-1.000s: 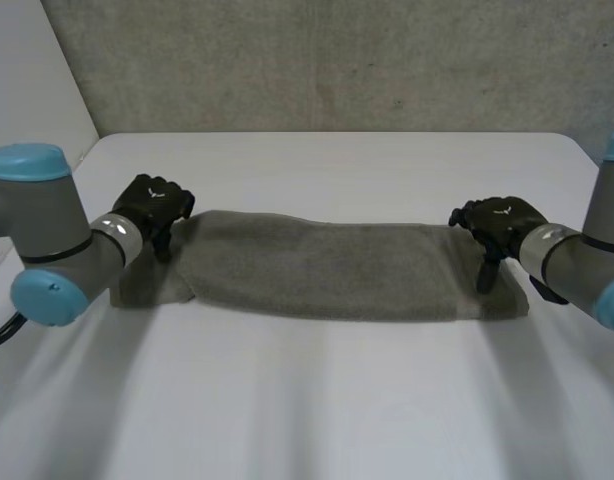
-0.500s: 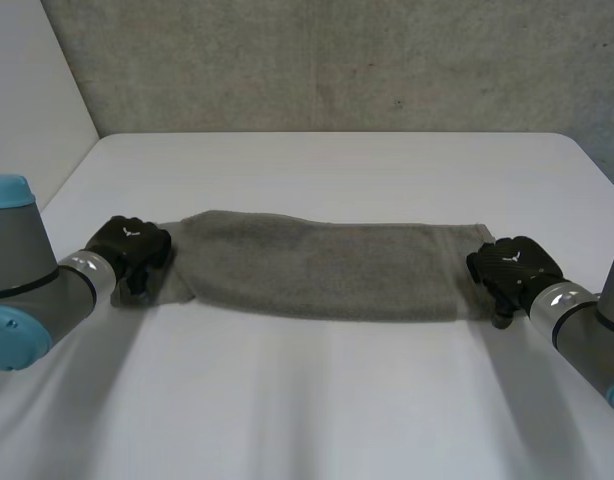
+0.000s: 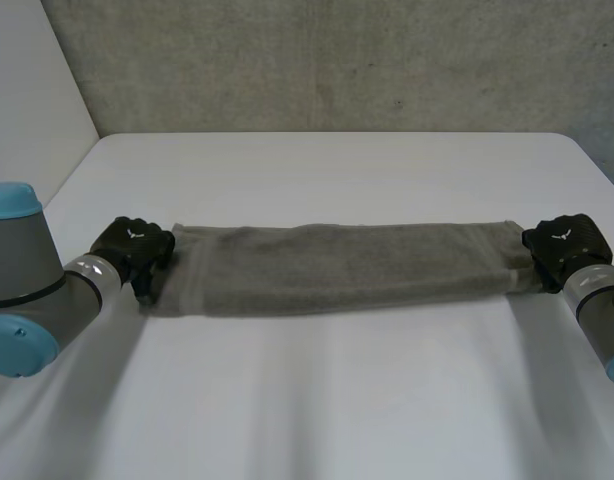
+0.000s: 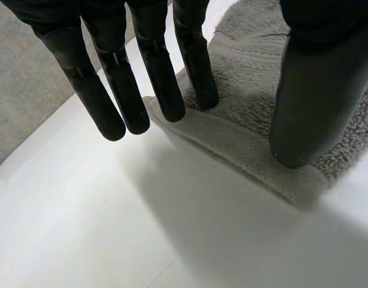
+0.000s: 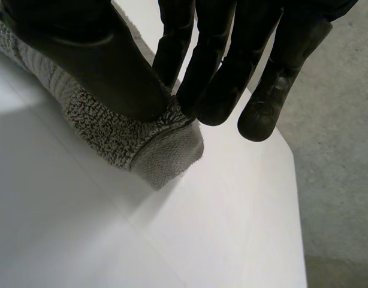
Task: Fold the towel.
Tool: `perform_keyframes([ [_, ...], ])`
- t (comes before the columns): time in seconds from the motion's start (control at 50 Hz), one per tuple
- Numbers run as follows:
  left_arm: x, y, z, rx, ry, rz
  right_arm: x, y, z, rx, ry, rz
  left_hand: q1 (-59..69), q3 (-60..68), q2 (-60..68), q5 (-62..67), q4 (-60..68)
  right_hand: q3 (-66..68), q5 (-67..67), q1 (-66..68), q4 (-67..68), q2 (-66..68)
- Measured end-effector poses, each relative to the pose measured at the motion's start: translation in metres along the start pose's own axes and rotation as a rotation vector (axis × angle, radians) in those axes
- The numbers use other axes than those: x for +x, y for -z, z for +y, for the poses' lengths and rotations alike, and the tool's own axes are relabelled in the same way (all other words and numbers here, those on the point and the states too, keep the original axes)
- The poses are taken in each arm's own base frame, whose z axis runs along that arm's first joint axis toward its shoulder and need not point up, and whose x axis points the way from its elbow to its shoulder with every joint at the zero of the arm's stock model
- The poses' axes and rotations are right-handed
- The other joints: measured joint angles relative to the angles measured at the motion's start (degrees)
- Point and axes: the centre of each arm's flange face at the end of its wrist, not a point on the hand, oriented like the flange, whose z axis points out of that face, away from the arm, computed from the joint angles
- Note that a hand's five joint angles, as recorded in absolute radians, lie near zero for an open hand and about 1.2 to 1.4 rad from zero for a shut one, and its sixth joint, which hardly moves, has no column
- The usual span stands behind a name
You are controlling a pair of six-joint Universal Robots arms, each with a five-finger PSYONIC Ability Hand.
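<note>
White table [image 3: 337, 400] with rounded far corners, smooth and bare at the near side. Rough grey concrete wall [image 3: 337, 60] behind. Plain white panel [image 3: 32, 90] at the left.

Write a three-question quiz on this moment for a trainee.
1. True or false: the towel is bunched in a heap.
2. The right hand meets the towel at: A its middle; B an end corner; C nowhere.
3. Which hand rests straight fingers on the towel rather than pinching it?

Key: 1 false, it lies stretched as a long strip between the hands. 2 B, pinched between thumb and fingers. 3 the left hand.
</note>
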Motion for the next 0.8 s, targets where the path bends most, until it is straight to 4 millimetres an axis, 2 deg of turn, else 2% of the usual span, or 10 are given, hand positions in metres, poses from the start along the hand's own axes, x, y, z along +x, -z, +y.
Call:
perform_keyframes([
  [0.28, 0.002, 0.008, -0.008, 0.017, 0.006, -0.001, 0.007, -0.003, 0.003, -0.023, 0.016, 0.005, -2.2, -2.4, -2.4, -2.3, -2.6, 0.2, 0.0, 0.0, 0.0, 0.0],
  [0.34, -0.002, 0.013, -0.018, 0.045, 0.02, -0.016, 0.021, -0.007, 0.007, -0.044, 0.019, 0.03, -4.6, -4.9, -4.5, -5.1, -4.6, 0.2, 0.0, 0.0, 0.0, 0.0],
  [0.44, -0.014, 0.024, -0.041, 0.114, 0.076, -0.049, 0.067, -0.017, 0.017, -0.115, 0.051, 0.106, -7.1, -7.5, -6.9, -7.9, -7.0, 0.2, 0.0, 0.1, 0.0, 0.0],
  [0.52, -0.02, 0.031, -0.054, 0.156, 0.115, -0.066, 0.086, -0.02, 0.01, -0.117, 0.086, 0.144, -8.1, -8.5, -8.1, -9.0, -8.0, 0.2, 0.0, 0.3, 0.0, 0.0],
  [0.6, -0.025, 0.036, -0.064, 0.19, 0.147, -0.077, 0.09, -0.021, -0.018, -0.057, 0.124, 0.167, -8.4, -9.0, -8.5, -9.3, -8.1, 0.2, 0.0, 0.3, 0.0, 0.0],
  [0.68, -0.027, 0.038, -0.07, 0.212, 0.158, -0.082, 0.077, -0.013, -0.062, 0.057, 0.144, 0.17, -8.5, -9.0, -8.8, -9.6, -8.2, 0.2, 0.0, 0.3, 0.0, 0.0],
  [0.72, -0.025, 0.038, -0.074, 0.221, 0.158, -0.079, 0.058, -0.006, -0.091, 0.14, 0.15, 0.145, -8.8, -9.3, -9.0, -9.8, -8.5, 0.2, 0.0, 0.4, 0.0, 0.2],
  [0.74, -0.024, 0.039, -0.076, 0.228, 0.156, -0.076, 0.04, 0.002, -0.111, 0.203, 0.155, 0.114, -9.0, -9.5, -9.2, -9.9, -8.7, 0.2, 0.0, 0.4, 0.0, 0.2],
  [0.76, -0.023, 0.039, -0.077, 0.231, 0.155, -0.074, 0.032, 0.005, -0.119, 0.229, 0.157, 0.1, -9.0, -9.5, -9.2, -10.0, -8.8, 0.2, 0.0, 0.4, 0.0, 0.2],
  [0.8, -0.02, 0.039, -0.081, 0.241, 0.151, -0.068, -0.003, 0.02, -0.149, 0.33, 0.165, 0.036, -9.0, -9.6, -9.4, -10.1, -8.8, 0.3, 0.0, 0.4, 0.0, 0.3],
])
